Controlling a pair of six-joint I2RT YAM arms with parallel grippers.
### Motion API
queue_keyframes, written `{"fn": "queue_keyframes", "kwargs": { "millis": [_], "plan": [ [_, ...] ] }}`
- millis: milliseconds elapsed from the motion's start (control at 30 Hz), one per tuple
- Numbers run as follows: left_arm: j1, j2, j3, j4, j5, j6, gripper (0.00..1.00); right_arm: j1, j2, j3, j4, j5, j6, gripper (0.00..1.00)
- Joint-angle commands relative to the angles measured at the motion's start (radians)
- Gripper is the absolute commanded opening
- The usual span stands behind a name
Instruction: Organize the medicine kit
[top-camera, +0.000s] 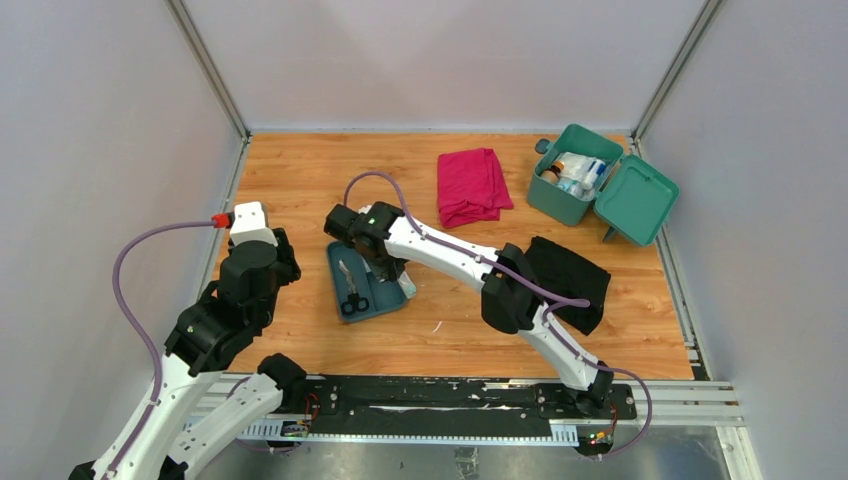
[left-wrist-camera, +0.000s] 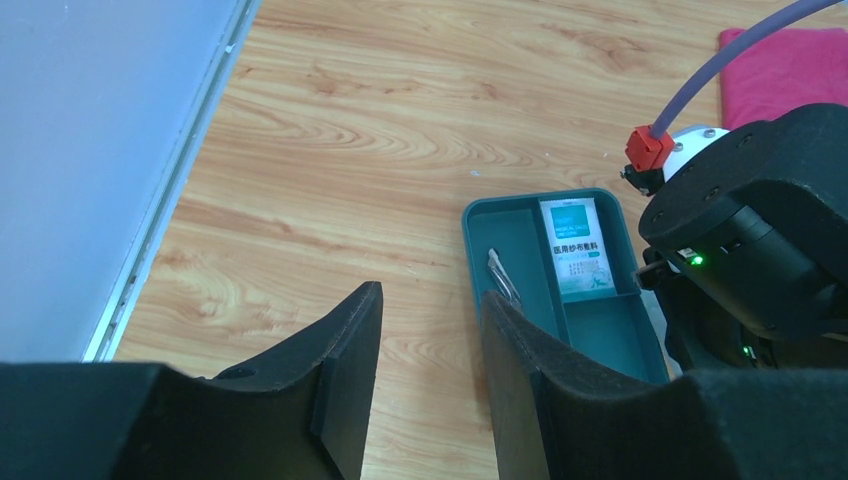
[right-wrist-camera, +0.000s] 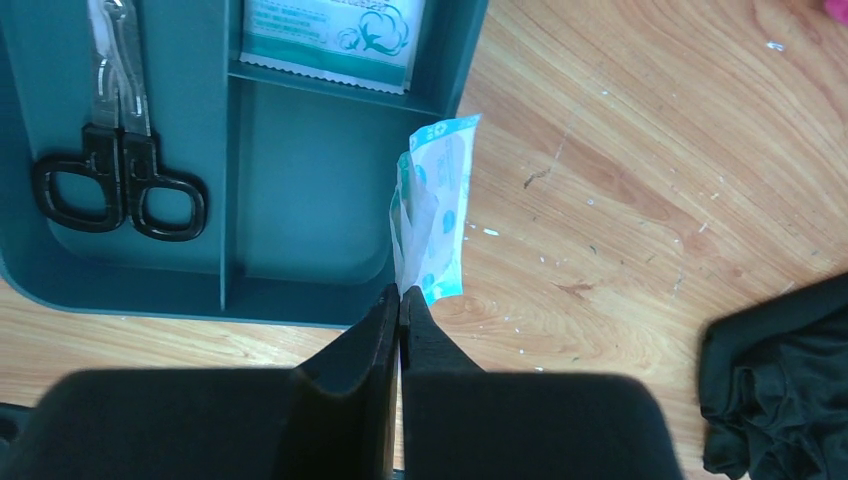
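The teal-green plastic medicine box (top-camera: 553, 203) sits at the far right corner of the wooden worktop (top-camera: 300, 170), with its lid open. It is well apart from both pincers. The right pincer (right-wrist-camera: 400, 300) is pressed together, pinching a small blue and white paper packet (right-wrist-camera: 437, 200) just beside the right edge of the flat dark-teal tray (right-wrist-camera: 300, 200). The left pincer (left-wrist-camera: 425, 310) is spread and holds nothing, near the tray's left side.
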Motion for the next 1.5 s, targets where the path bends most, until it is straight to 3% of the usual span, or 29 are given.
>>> {"fn": "queue_keyframes", "kwargs": {
  "millis": [0,1100,1467],
  "plan": [
    [0.003,0.002,-0.014,0.003,-0.007,-0.004,0.47,0.002,0.010,0.021,0.009,-0.038,0.010,0.00],
    [0.003,0.007,-0.014,0.003,0.000,-0.003,0.47,-0.024,0.056,-0.076,0.109,-0.163,0.056,0.00],
    [0.002,0.007,-0.015,0.003,0.003,-0.003,0.47,-0.026,0.048,-0.070,0.125,-0.196,0.067,0.27]
  ]
}}
